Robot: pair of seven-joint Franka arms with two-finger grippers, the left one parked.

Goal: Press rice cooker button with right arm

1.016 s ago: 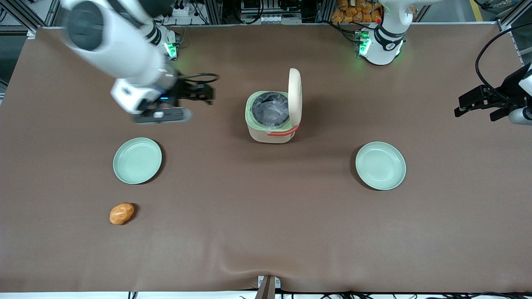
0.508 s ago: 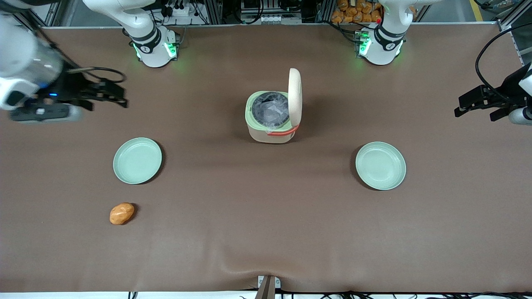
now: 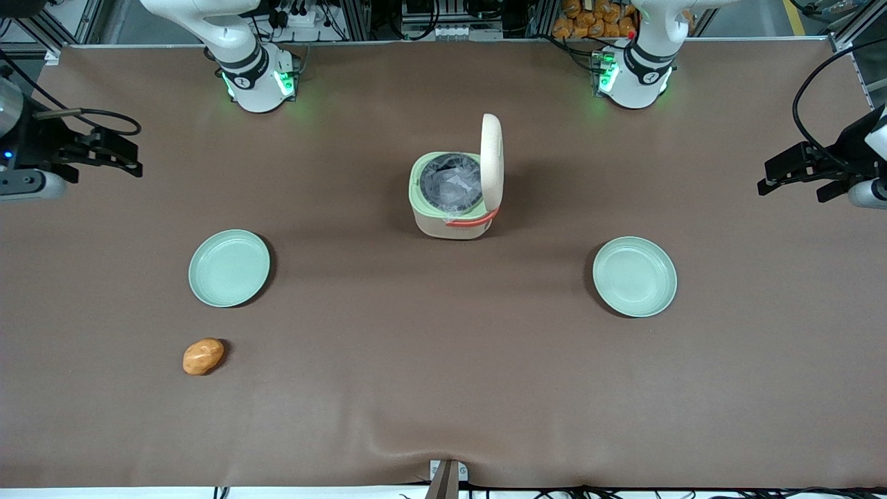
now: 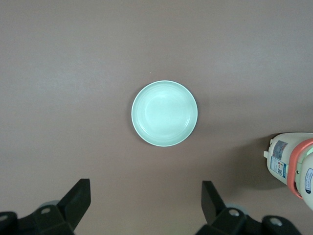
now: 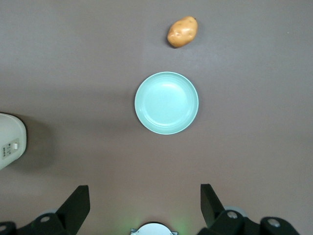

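Note:
The rice cooker (image 3: pixel 454 201) stands mid-table, cream-beige with an orange-red handle. Its lid (image 3: pixel 491 161) stands upright and open, showing the silver liner inside a pale green rim. A side of the rice cooker with a small label shows in the right wrist view (image 5: pixel 10 139), and it also shows in the left wrist view (image 4: pixel 293 164). The right arm's gripper (image 3: pixel 132 158) hangs above the table's edge at the working arm's end, far from the cooker. In the right wrist view the gripper (image 5: pixel 143 196) is open and empty, its fingers wide apart.
A pale green plate (image 3: pixel 229 268) lies nearer the front camera than the gripper and shows under it (image 5: pixel 167 103). A potato (image 3: pixel 203 356) lies nearer still (image 5: pixel 182 32). A second plate (image 3: pixel 635 276) lies toward the parked arm's end (image 4: pixel 164 113).
The right arm has swung away from beside the rice cooker toward the working arm's end of the table. The cooker, plates and potato have not moved.

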